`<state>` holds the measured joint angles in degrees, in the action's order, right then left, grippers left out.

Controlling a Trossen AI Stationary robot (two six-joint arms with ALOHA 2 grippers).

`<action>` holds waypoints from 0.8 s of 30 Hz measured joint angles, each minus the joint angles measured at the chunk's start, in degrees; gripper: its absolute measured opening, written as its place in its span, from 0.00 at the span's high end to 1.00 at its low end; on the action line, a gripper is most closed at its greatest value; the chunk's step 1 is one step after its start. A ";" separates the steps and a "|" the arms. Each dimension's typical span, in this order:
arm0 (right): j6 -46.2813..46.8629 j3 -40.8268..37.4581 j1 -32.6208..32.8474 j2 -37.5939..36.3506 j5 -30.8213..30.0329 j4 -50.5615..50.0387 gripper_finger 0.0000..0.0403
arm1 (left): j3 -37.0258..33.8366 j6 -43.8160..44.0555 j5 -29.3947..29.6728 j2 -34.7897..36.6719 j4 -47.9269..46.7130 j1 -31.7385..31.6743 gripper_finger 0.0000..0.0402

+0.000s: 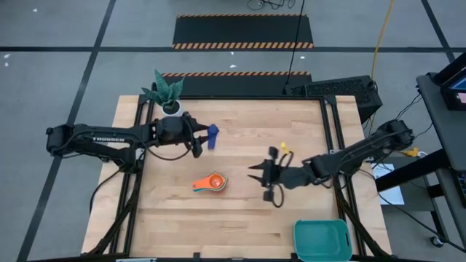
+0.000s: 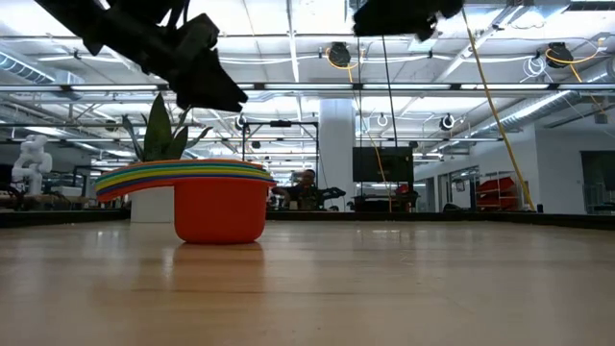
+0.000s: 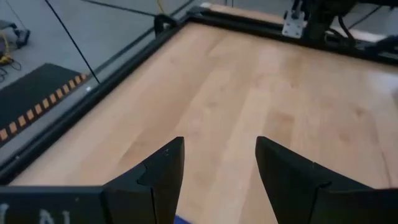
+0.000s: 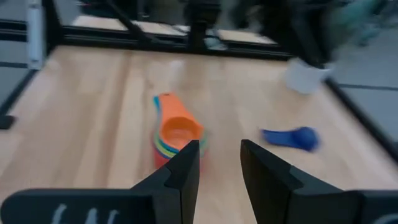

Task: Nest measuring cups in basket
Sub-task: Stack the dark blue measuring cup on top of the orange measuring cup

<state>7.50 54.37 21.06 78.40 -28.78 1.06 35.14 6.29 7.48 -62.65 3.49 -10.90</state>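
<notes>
A: From above, what's on the tabletop (image 1: 240,218)?

B: Pale wood planks in a black frame. A nested stack of cups (image 1: 212,183), orange on top, sits near centre. A blue cup (image 1: 212,136) lies at twelve o'clock from it, just beside the left end effector (image 1: 200,135). The teal basket (image 1: 322,239), rounded corners, low walls, is at five o'clock by the edge. A leafy plant in a white pot (image 1: 170,107) stands at the far edge.

A: And the right end effector (image 1: 255,173)?

B: At three o'clock of the stack, apart from it, fingers spread, holding nothing.

A: Low view?

B: The stack shows a smooth red cup under thin rainbow rims.

A: Wrist views?

B: Left fingers (image 3: 163,178) parted, a blue sliver between them; I cannot tell if it is gripped. Right fingers (image 4: 186,167) parted, unloaded.
</notes>
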 joint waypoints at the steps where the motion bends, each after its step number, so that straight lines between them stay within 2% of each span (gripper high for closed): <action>1: -0.36 0.00 -1.00 1.40 2.55 1.72 0.72 | 0.00 0.01 -0.10 0.00 0.30 -0.34 0.50; 6: -0.47 0.00 -5.98 8.21 13.40 9.09 0.72 | 0.00 1.85 -0.12 0.00 -1.59 -1.84 0.50; 12: 1.78 0.00 -10.06 11.74 20.03 9.52 0.72 | 0.00 2.88 1.82 0.00 -2.19 -0.34 0.50; 15: 1.12 0.00 -11.04 12.10 21.27 9.57 0.72 | 0.00 2.87 6.14 -0.54 0.79 0.59 0.50; 24: 0.82 0.00 -11.26 11.97 21.51 7.35 0.72 | -0.02 3.94 8.58 -9.07 2.53 -0.50 0.50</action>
<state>8.32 54.37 9.80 90.37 -7.27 8.41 35.11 10.24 16.06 -71.73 6.01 -11.39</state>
